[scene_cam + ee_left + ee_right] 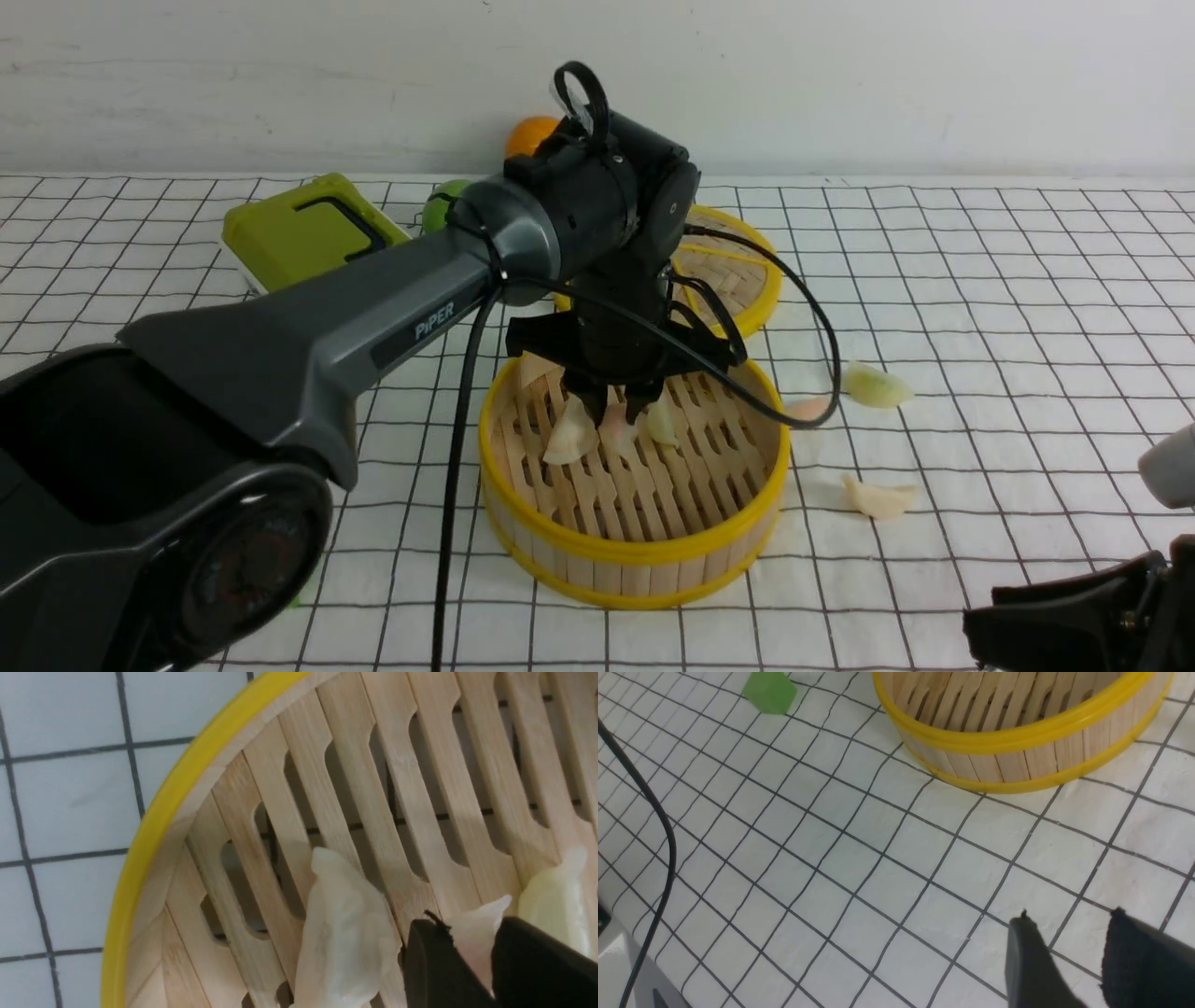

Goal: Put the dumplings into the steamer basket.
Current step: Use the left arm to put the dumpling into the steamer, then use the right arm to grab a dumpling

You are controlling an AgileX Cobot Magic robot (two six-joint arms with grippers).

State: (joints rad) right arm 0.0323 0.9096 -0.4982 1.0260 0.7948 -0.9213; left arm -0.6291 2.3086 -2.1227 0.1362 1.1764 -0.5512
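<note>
**Left claw clamped on a dumpling inside the steamer**

The left gripper hangs tip-down inside the steamer basket, which stands mid-worktop. Its jaws are clamped on a pinkish dumpling low over the slatted floor. A white dumpling and a light green dumpling lie on the slats on either side of it.

Three more rest on the checked cloth on the basket's right-edge side:
- a loose green dumpling
- a loose pink dumpling just beside the basket wall
- a loose white dumpling nearer the front edge

The woven lid lies behind the basket, toward the far edge. The right gripper sits low at the near right corner, jaws apart with only cloth between them.
</note>
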